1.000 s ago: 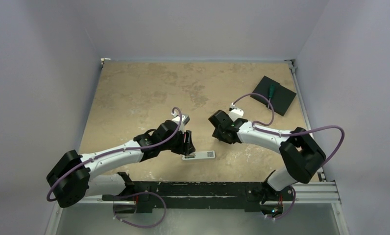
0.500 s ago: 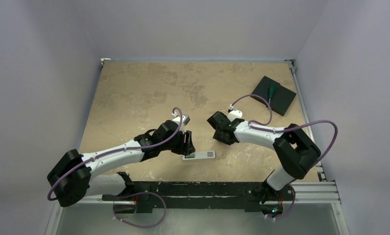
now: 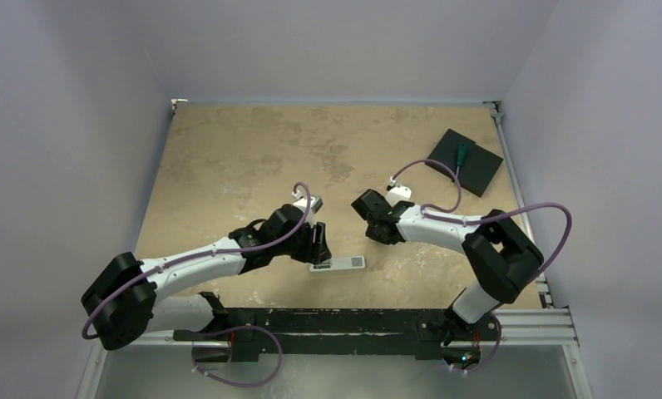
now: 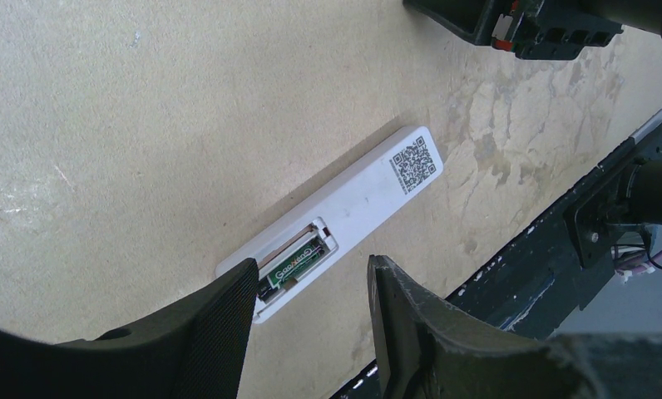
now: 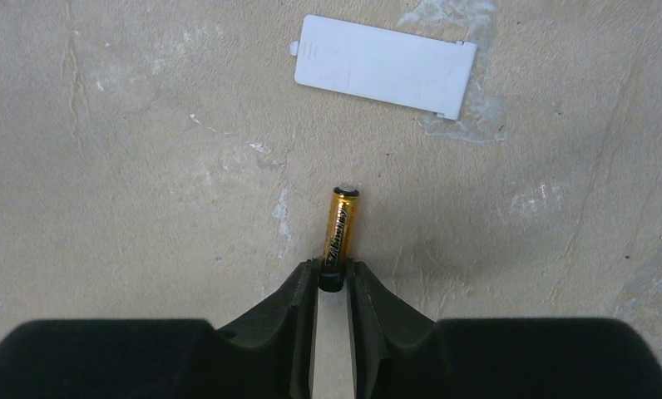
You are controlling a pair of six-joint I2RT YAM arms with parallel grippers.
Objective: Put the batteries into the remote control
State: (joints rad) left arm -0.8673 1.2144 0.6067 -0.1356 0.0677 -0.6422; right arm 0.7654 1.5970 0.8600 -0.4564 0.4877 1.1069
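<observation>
1. The left gripper [image 4: 311, 273] hangs with jaws apart and grasps nothing. Below it the remote control [image 4: 369, 187] lies back-up, running from 7 to 1 o'clock in the left wrist view, with a dark cell [image 4: 293, 263] seated in its recess.
2. The right gripper [image 5: 333, 278] is pinched on the near end of the gold battery [image 5: 343, 220], which points to 12 o'clock, seemingly flat on the table [image 5: 103, 166].
3. The battery cover [image 5: 382, 66] lies apart at 12 o'clock.
4. The gold battery is probably light, rigid and slick. An end pinch may let it pivot, so mid-body looks safer.
</observation>
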